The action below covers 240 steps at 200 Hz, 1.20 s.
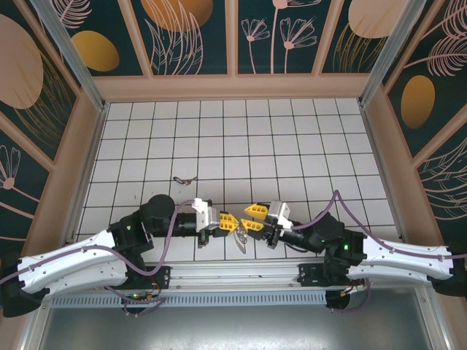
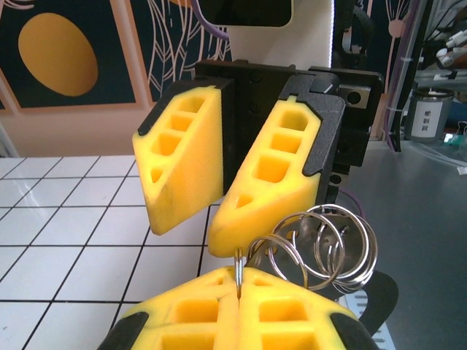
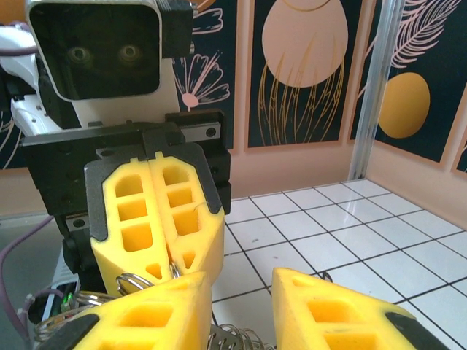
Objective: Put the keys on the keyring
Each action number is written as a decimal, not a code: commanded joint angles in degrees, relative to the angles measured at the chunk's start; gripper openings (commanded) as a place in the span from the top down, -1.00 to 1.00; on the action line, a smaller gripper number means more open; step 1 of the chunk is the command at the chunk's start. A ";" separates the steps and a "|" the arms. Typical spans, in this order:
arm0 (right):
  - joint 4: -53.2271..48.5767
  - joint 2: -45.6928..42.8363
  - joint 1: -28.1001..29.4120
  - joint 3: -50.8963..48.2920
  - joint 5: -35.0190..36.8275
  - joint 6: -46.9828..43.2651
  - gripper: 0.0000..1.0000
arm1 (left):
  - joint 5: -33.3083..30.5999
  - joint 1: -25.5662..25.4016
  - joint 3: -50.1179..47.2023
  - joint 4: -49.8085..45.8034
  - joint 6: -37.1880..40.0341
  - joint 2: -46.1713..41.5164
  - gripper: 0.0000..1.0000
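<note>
Left gripper (image 2: 238, 284), centre: clamped shut on metal rings (image 2: 321, 248), likely steadying them for threading; right gripper (image 2: 191, 233), also centre: jaws parted, holding nothing, facing them.

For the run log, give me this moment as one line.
left gripper: shut on metal rings | right gripper: open, facing the rings | rings: hanging between both grippers
</note>
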 commanded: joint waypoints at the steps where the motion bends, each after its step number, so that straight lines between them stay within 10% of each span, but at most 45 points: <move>1: -2.40 1.14 0.20 0.93 -4.83 0.49 0.39 | 0.92 -0.21 1.85 3.99 1.17 0.37 1.00; 240: -11.87 -0.53 0.10 3.67 -11.22 0.69 0.36 | -1.15 -0.22 2.20 0.17 2.87 0.31 1.00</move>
